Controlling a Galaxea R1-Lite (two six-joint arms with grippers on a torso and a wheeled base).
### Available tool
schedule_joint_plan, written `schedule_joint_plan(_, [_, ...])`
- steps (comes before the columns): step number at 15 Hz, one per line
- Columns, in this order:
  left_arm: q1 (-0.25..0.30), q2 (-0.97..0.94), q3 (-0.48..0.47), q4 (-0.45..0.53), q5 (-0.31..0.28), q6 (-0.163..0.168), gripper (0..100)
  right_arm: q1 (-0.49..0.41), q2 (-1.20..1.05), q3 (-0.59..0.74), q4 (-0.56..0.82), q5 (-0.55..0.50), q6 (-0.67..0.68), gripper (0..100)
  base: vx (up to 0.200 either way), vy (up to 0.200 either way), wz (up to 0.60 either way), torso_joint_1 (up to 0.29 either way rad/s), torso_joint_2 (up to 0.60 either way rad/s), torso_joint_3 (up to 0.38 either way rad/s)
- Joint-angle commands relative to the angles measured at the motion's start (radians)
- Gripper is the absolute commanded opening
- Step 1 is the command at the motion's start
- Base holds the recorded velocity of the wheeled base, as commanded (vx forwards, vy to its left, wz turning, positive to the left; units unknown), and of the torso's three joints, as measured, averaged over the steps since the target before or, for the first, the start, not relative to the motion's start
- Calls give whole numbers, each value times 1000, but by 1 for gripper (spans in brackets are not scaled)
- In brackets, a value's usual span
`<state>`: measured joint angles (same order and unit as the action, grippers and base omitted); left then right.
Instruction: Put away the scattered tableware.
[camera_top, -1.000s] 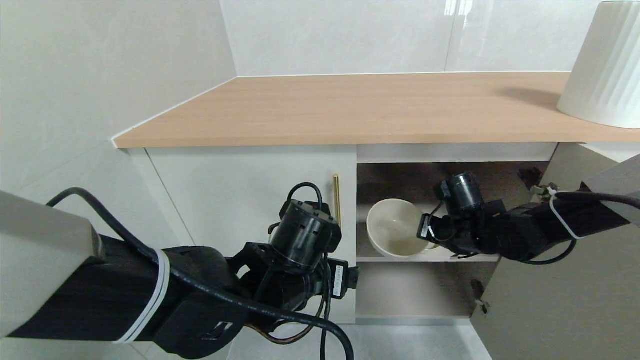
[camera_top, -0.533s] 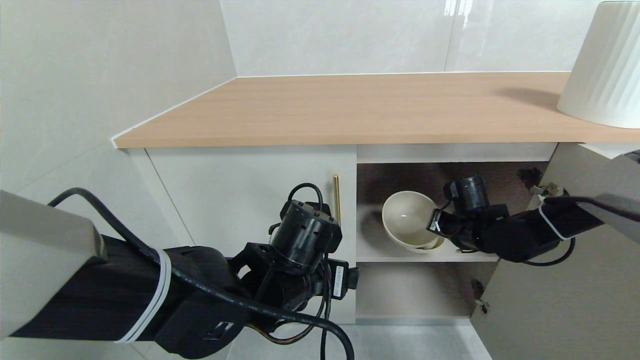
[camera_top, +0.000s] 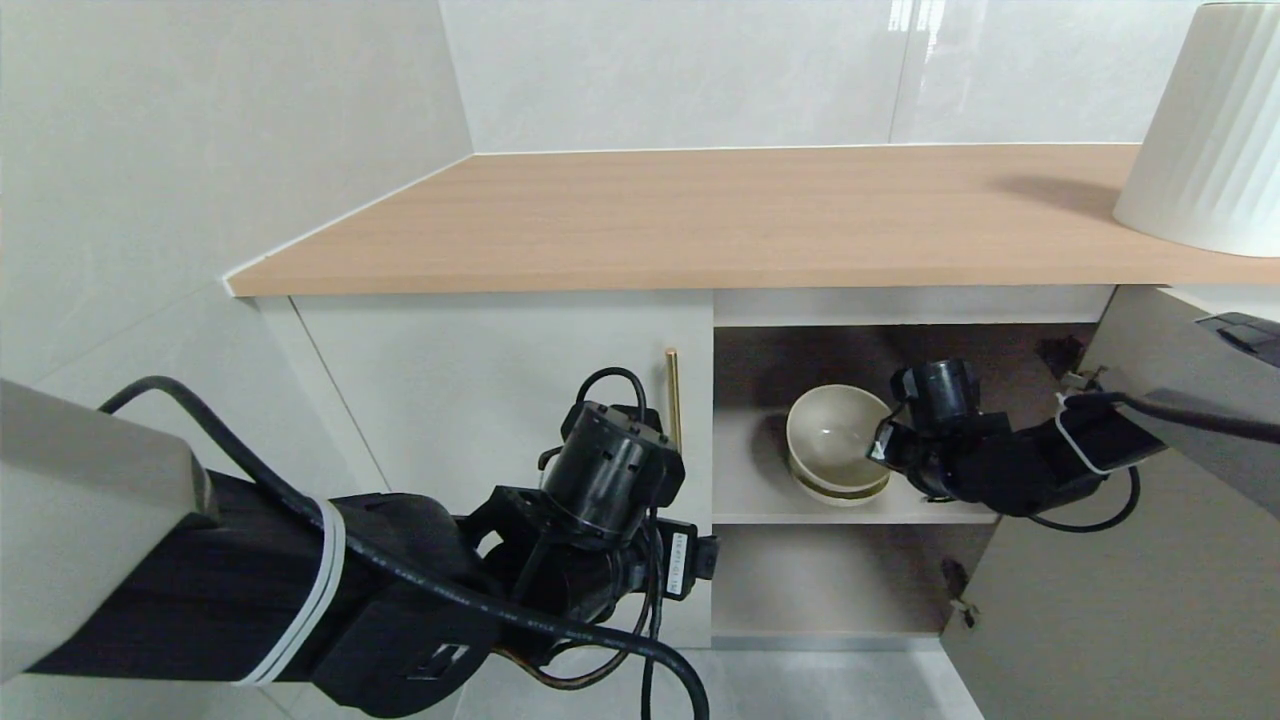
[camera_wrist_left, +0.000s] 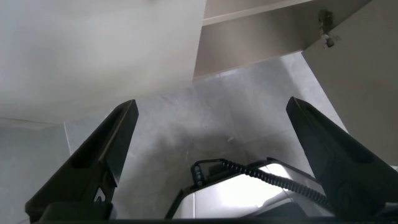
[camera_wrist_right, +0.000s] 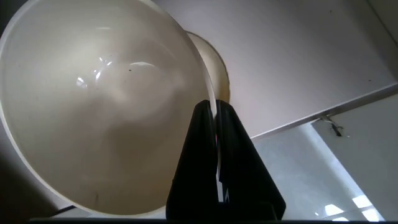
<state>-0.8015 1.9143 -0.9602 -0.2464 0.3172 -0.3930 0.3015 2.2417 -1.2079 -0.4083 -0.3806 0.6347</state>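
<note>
My right gripper (camera_top: 880, 450) is inside the open cabinet, shut on the rim of a cream bowl (camera_top: 833, 432). The right wrist view shows its fingers (camera_wrist_right: 214, 124) pinching that rim, with the bowl's hollow (camera_wrist_right: 106, 106) facing the camera. The held bowl is tilted over a second cream bowl (camera_top: 840, 490) standing on the shelf (camera_top: 750, 495); I cannot tell whether they touch. The second bowl's edge (camera_wrist_right: 214, 62) peeks out behind the held one. My left gripper (camera_wrist_left: 211, 106) hangs low in front of the closed door, open and holding nothing, pointing at the floor.
The cabinet's right door (camera_top: 1100, 600) stands open beside my right arm. The left door (camera_top: 500, 400) is closed, with a brass handle (camera_top: 673, 395). Above is a wooden countertop (camera_top: 700, 220) with a white ribbed lampshade-like object (camera_top: 1210, 130) at its right end.
My right gripper has carried the bowl deeper into the cabinet and rightward, bringing it over the bowl on the shelf. The left arm has stayed still.
</note>
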Motion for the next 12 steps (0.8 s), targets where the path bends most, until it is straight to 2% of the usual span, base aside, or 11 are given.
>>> schedule_joint_plan(1, [-1, 2, 0, -1, 0, 0, 100, -2, 21, -6, 0, -6, -1, 0, 0, 0, 0, 0, 0, 0])
schedule_joint_plan(12, [1, 0, 0, -1, 0, -1, 100, -12, 47, -21, 0, -9, -3, 0, 0, 0, 0, 0, 0, 0])
